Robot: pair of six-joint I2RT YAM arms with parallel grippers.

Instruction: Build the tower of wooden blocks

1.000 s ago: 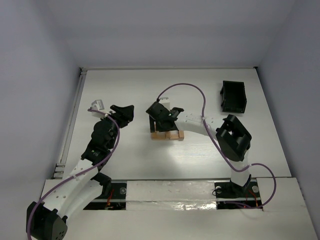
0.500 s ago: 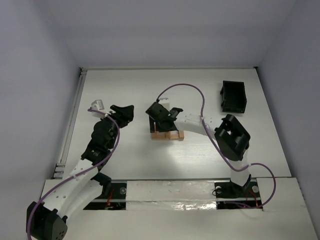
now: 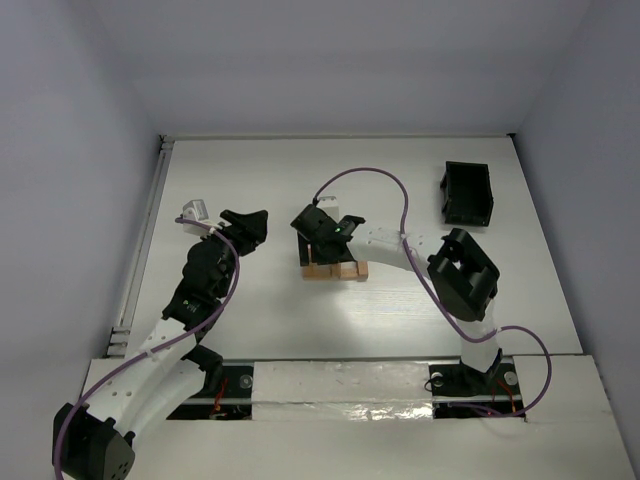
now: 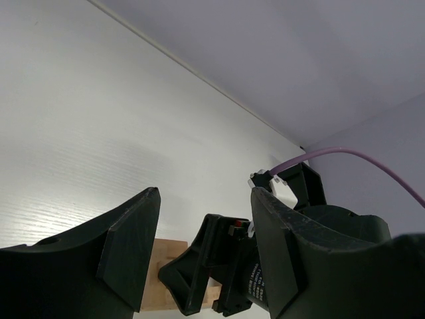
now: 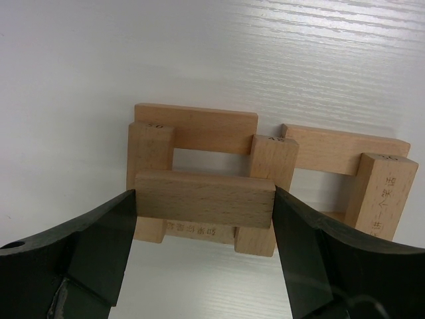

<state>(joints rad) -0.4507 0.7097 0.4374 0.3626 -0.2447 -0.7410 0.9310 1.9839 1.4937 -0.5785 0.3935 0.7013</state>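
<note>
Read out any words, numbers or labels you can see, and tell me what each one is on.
Nothing can be read with certainty.
Far-right block: a column of printed characters, too blurred.
Low block under the top block: a printed row, too small.
Left cross block and middle cross block: tiny marks, unreadable.

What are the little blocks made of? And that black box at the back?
The blocks look like plain, unpainted wood: light tan, with faint grain lines, as on the top block. Smooth, matte faces, small printed marks on some. The black box is probably plastic: evenly black with thin walls, though too small here to be sure.
</note>
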